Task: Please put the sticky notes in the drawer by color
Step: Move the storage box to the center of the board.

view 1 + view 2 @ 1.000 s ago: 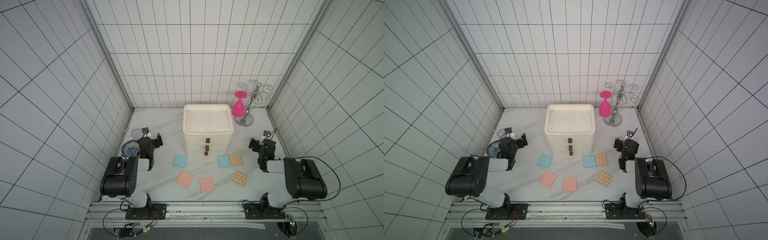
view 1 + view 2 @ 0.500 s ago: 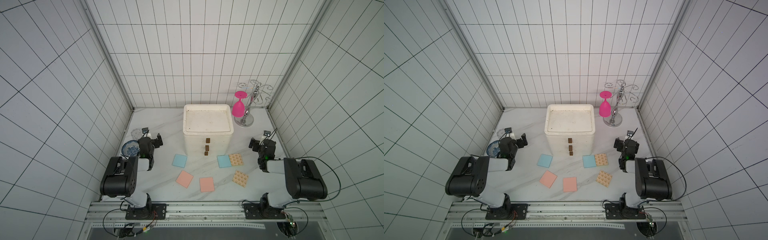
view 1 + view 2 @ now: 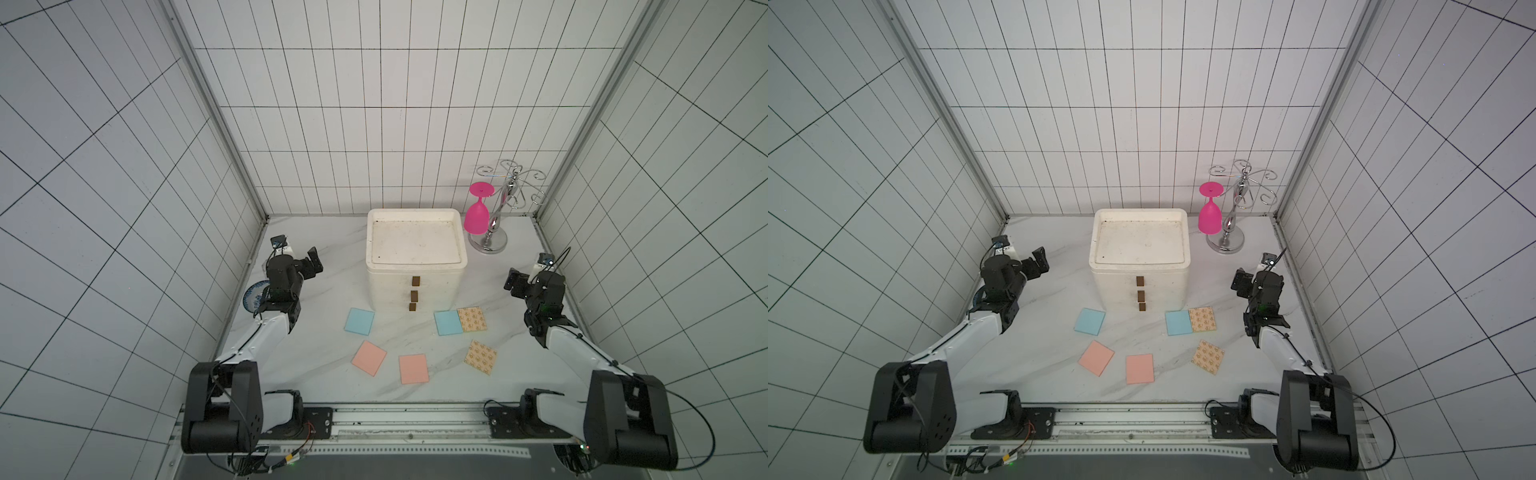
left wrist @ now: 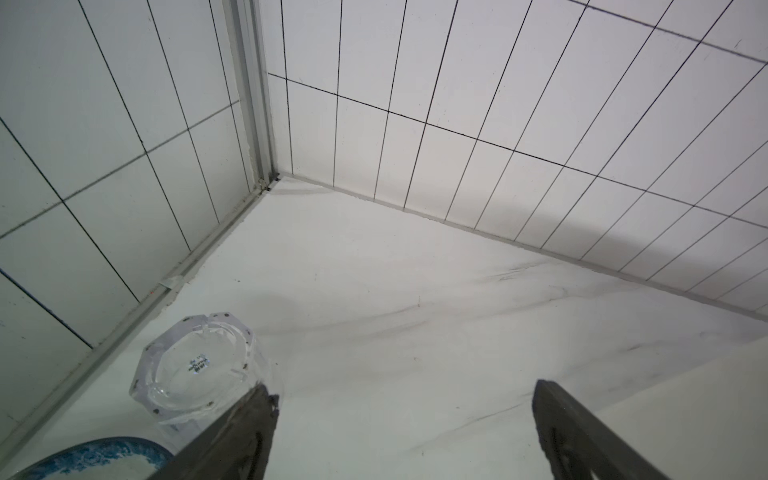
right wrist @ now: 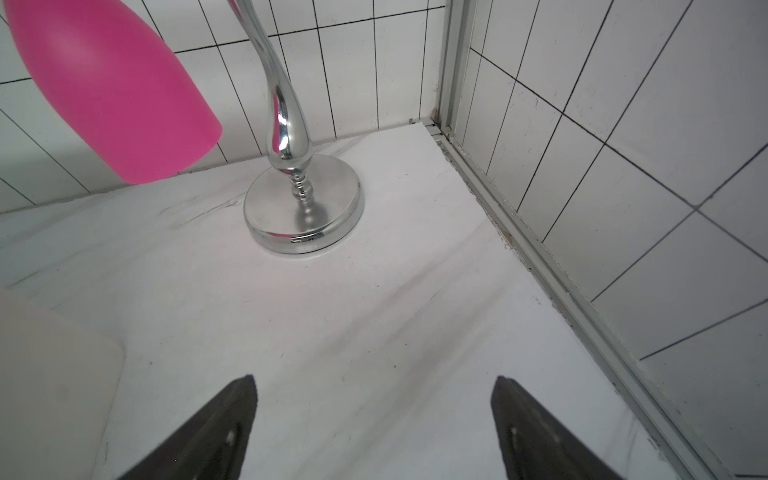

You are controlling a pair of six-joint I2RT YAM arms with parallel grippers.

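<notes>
My left gripper (image 3: 312, 266) and right gripper (image 3: 513, 284) both gape empty. I should pull the mid-frame drawer (image 3: 390, 286) straight out before lifting sticky notes (image 3: 359, 321).

You face white tiled walls (image 3: 374, 124) with dark grout on three sides, grey metal corner posts (image 3: 209, 95), and a white marbled tabletop (image 3: 449, 386), evenly lit.

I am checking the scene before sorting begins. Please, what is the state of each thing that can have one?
Drawer: all three drawers shut.
Blue sticky notes: both flat on the table.
Pink sticky notes: both flat on the table.
Tan sticky notes: both flat on the table.
Pink glass: hanging upside down on the rack.
Left gripper: open, empty.
Right gripper: open, empty.
Ashtray: upright, empty.
</notes>
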